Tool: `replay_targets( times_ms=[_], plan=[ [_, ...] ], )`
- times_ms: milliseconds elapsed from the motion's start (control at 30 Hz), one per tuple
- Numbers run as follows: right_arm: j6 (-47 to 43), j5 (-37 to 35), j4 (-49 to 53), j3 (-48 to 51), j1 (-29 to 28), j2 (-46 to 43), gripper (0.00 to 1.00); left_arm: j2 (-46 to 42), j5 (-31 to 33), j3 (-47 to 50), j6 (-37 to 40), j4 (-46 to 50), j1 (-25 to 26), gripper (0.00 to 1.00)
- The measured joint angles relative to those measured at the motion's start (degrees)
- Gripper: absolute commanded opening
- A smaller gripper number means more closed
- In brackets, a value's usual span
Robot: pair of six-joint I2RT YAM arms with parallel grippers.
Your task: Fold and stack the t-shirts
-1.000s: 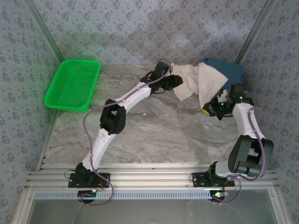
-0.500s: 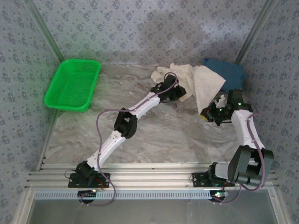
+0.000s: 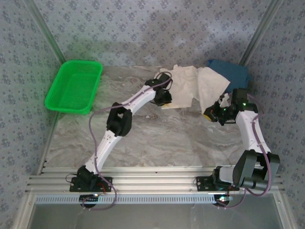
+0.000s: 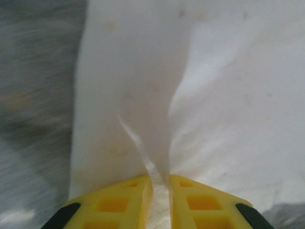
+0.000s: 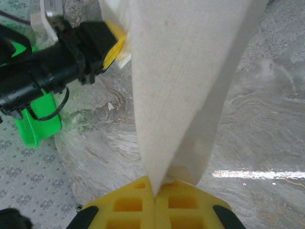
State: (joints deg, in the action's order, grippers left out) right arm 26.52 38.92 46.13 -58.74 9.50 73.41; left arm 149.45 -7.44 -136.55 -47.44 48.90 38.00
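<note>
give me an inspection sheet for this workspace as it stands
surface: marble-look table, bare in the middle
job's things: cream t-shirt crumpled at the far edge; dark blue t-shirt bunched behind it, far right
clutter: green basket far left, apart from the shirts
grippers: left gripper shut on a fold of the cream t-shirt; right gripper shut on another part of it
cables: purple cables loop along both arms
surroundings: patterned walls; metal rails at the near edge

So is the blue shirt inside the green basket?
No, the blue shirt lies at the far right, well apart from the green basket on the left.
</note>
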Motion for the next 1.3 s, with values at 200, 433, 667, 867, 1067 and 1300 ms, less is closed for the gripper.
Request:
replay_targets(
  times_ms=[200, 433, 667, 867, 1067, 1300],
  plan=[
    [0.00, -0.44, 0.02, -0.02, -1.03, 0.02, 0.00, -11.21, 1.09, 18.08, 2.21, -0.72, -2.69, 0.33],
    [0.02, -0.81, -0.02, -0.02, -1.79, 0.02, 0.00, -15.50, 1.60, 21.86, 2.12, -0.44, -2.25, 0.47],
    [0.00, -0.79, 0.00, -0.02, -1.95, 0.04, 0.00, -20.65, 4.74, 29.42, 1.97, 0.57, -3.02, 0.51],
    [-0.02, -0.76, 0.00, -0.02, -1.95, 0.90, 0.00, -20.68, 6.27, 31.52, 1.99, 0.76, -5.07, 0.51],
    [-0.02, -0.76, 0.00, -0.02, -1.95, 1.27, 0.00, -19.93, 6.58, 30.64, 1.99, -0.04, -5.25, 0.49],
    [-0.02, -0.74, -0.02, -0.02, -1.95, 1.29, 0.00, -17.94, 5.38, 28.83, 1.77, -1.44, -5.16, 0.41]
  ],
)
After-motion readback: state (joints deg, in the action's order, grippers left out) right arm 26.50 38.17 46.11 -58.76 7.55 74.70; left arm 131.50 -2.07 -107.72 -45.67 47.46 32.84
